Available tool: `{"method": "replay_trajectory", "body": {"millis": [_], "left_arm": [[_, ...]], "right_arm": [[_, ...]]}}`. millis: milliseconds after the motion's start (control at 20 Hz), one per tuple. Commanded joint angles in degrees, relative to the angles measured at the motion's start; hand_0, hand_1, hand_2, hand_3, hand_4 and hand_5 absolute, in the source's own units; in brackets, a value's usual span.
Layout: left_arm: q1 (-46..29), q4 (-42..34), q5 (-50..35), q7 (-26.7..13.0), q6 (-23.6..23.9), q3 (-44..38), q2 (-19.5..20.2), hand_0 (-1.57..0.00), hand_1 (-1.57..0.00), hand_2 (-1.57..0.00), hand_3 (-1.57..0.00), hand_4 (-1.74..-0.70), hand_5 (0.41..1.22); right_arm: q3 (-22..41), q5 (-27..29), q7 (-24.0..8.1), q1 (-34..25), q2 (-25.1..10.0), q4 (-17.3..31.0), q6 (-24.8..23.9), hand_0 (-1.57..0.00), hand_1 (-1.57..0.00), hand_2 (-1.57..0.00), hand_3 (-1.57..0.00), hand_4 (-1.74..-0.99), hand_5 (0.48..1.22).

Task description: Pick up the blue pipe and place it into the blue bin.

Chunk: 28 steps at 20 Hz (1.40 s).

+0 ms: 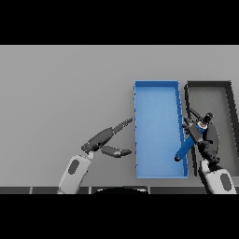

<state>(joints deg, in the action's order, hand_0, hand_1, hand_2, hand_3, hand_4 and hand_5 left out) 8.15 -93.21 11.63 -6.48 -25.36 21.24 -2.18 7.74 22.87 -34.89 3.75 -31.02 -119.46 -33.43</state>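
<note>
A: The blue pipe (186,146) — where is it sitting?

B: It is hanging tilted over the right wall of the blue bin (158,91). Its lower end is dipping inside the bin's near right corner, while its upper end is leaning out to the right, into the right hand (205,135).

A: Is that hand gripping it?

B: Yes, its fingers are curling round the pipe's upper part, just right of the bin's wall. The arm is coming in from the near right edge.

A: What is lying to the right of the blue bin?

B: A dark grey bin (228,100) is standing just beside it, the two walls nearly touching. The right hand is hovering over the gap between them and over the grey bin's left side.

A: And the left hand (103,138)?

B: It is showing left of the blue bin, over the grey bench (60,93), holding nothing. Its fingers are stretching out straight toward the bin's left wall, with the thumb spreading apart on the near side.
</note>
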Motion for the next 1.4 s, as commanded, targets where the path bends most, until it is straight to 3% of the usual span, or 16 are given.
{"method": "replay_trajectory", "body": {"millis": [0,50,250,300,400,500,550,650,850,1050,1350], "left_arm": [[1.22,0.45,0.04,-0.92,0.15,-0.47,-0.08,0.0,0.0,0.0,0.0,-0.89,0.422],[0.68,0.03,0.01,-0.46,0.09,-0.31,0.1,0.0,0.0,0.0,0.0,-0.89,0.42],[1.45,0.99,0.58,-0.78,0.21,-0.29,0.02,0.0,0.0,0.0,0.0,-0.88,0.421],[1.3,0.82,0.37,-0.75,0.07,-0.44,0.19,0.0,0.0,0.0,0.0,-0.88,0.421],[0.72,-0.18,0.38,-0.29,-0.06,0.21,0.07,0.0,0.0,0.0,0.0,-0.88,0.422],[1.15,0.43,0.64,-1.06,0.25,0.05,-0.19,0.0,0.0,0.0,0.0,-0.88,0.427],[0.9,-0.04,0.14,-0.54,-0.08,-0.25,0.27,0.0,0.0,0.0,0.0,-0.88,0.428],[0.19,-0.35,0.16,-0.61,0.04,0.39,-0.32,0.0,0.0,0.0,0.0,-0.88,0.429],[-0.08,-0.82,0.26,-0.52,0.09,0.23,0.19,0.0,0.0,0.0,0.0,-0.89,0.426],[-0.39,-0.94,0.76,-0.57,0.44,0.46,0.17,0.0,0.0,0.0,0.0,-0.89,0.428],[0.01,0.51,1.93,0.26,1.46,0.63,-0.41,0.0,0.0,0.0,0.0,-0.89,0.431]], "right_arm": [[2.0,0.33,-0.02,0.49,-0.92,0.46,-2.45,-1.57,-1.57,-1.57,-1.52,-1.741,1.221],[4.06,0.59,-0.03,0.84,-2.29,0.97,-4.77,-1.57,-1.57,-1.57,-1.26,-1.741,1.221],[13.43,5.64,0.28,-0.42,-11.15,4.47,-14.97,-1.57,-1.55,-1.57,-0.85,-1.741,1.221],[15.11,6.25,0.56,-1.78,-11.95,5.61,-16.22,-1.46,-1.34,-1.34,-0.79,-1.678,1.221],[17.84,7.7,0.75,-3.86,-13.85,7.67,-17.92,-0.94,-0.85,-0.86,-0.5,-1.503,1.221],[21.53,9.67,0.83,-6.05,-16.61,9.31,-17.02,-0.6,-0.55,-0.55,-0.32,-1.337,1.221],[23.99,9.25,1.23,-7.64,-17.41,9.61,-15.93,-0.48,-0.44,-0.44,-0.26,-1.275,1.186],[27.47,11.26,0.85,-10.24,-21.71,10.63,-13.4,-0.31,-0.28,-0.28,-0.16,-1.175,1.084],[36.07,19.62,0.05,-14.48,-27.69,12.56,-13.03,-0.12,-0.11,-0.11,-0.07,-1.078,0.898],[43.02,20.72,0.26,-20.37,-29.27,13.86,-13.35,-0.05,-0.05,-0.05,-0.03,-1.051,0.787],[45.8,21.56,1.23,-23.05,-29.33,15.9,-13.63,-0.01,-0.01,-0.01,-0.01,-1.022,0.672]]}}
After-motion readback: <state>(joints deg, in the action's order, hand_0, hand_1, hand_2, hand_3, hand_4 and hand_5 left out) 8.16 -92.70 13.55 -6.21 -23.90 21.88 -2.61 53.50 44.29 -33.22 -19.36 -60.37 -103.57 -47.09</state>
